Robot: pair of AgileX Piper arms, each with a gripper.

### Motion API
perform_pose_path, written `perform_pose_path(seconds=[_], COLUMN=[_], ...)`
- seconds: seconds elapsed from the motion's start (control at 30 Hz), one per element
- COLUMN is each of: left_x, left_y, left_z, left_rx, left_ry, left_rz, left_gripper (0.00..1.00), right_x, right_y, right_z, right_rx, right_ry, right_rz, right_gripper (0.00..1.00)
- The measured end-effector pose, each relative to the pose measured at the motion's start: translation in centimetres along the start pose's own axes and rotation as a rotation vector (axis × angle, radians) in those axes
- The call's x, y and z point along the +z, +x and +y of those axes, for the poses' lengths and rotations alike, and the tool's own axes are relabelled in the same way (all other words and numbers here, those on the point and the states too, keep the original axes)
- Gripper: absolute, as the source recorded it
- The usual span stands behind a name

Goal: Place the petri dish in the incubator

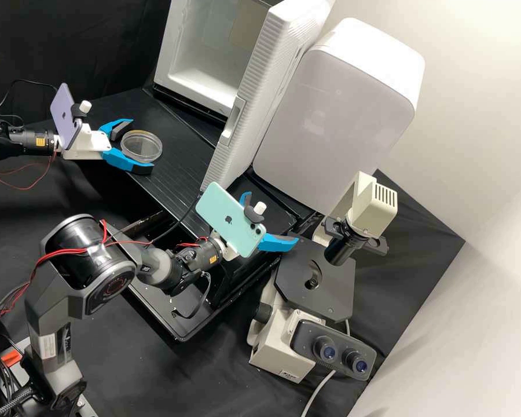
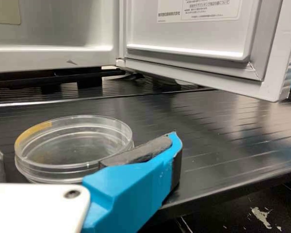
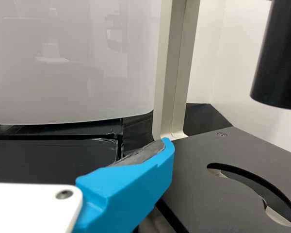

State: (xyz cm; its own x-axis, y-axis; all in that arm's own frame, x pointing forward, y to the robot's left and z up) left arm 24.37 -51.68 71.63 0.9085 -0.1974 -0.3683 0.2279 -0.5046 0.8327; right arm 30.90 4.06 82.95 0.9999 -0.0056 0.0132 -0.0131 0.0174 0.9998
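1. Jaws of the left gripper (image 1: pixel 139 145) stand wide apart, with one blue finger on each side of the petri dish (image 1: pixel 142 146). They are not closed on it.
2. Between these jaws the petri dish, clear and round, lies flat on the ribbed black desk (image 1: pixel 179 168). In the left wrist view the dark pad of one finger (image 2: pixel 136 158) is just beside the rim of the dish. I cannot tell whether it touches the rim.
3. Beyond the tips of the left jaws, further along the desk, stands the white incubator (image 1: pixel 197 52). Its chamber is open toward the jaws.
4. To one side of the left jaws, toward the other arm, the incubator door (image 1: pixel 260 98) stands open. In the left wrist view its lower edge hangs just above the desk.
5. On the far side of this door from the dish hangs the right gripper (image 1: pixel 271 223), well apart from the dish. Its jaws are also wide and hold nothing.
6. Just ahead of the right jaws and a little lower is the black stage (image 1: pixel 315 278) of a microscope (image 1: pixel 289 341). In the right wrist view one blue finger is near the edge of this stage.
7. Beyond the right jaws rises a large white cabinet (image 1: pixel 341 104), close beside the open door.
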Motion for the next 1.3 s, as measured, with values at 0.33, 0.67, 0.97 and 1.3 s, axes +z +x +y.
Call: perform_pose_path(seconds=[0.33, 0.67, 0.97, 1.3], left_x=[0.11, 0.17, 0.19, 0.21], left_y=[0.01, 0.03, 0.04, 0.05], left_z=[-0.11, -0.16, -0.17, -0.18], left_rx=[0.007, 0.012, 0.014, 0.017], left_ry=[-0.002, -0.006, -0.001, 0.005], left_rz=[-0.001, 0.002, 0.003, 0.005], left_gripper=[0.00, 0.00, 0.00, 0.00], right_x=[0.00, 0.00, 0.00, 0.00], right_y=[0.00, 0.00, 0.00, 0.00], right_z=[0.00, 0.00, 0.00, 0.00], right_rx=[0.000, 0.000, 0.000, 0.000], right_ry=[0.000, 0.000, 0.000, 0.000], right_rz=[0.000, 0.000, 0.000, 0.000], right_gripper=[1.00, 1.00, 1.00, 1.00])
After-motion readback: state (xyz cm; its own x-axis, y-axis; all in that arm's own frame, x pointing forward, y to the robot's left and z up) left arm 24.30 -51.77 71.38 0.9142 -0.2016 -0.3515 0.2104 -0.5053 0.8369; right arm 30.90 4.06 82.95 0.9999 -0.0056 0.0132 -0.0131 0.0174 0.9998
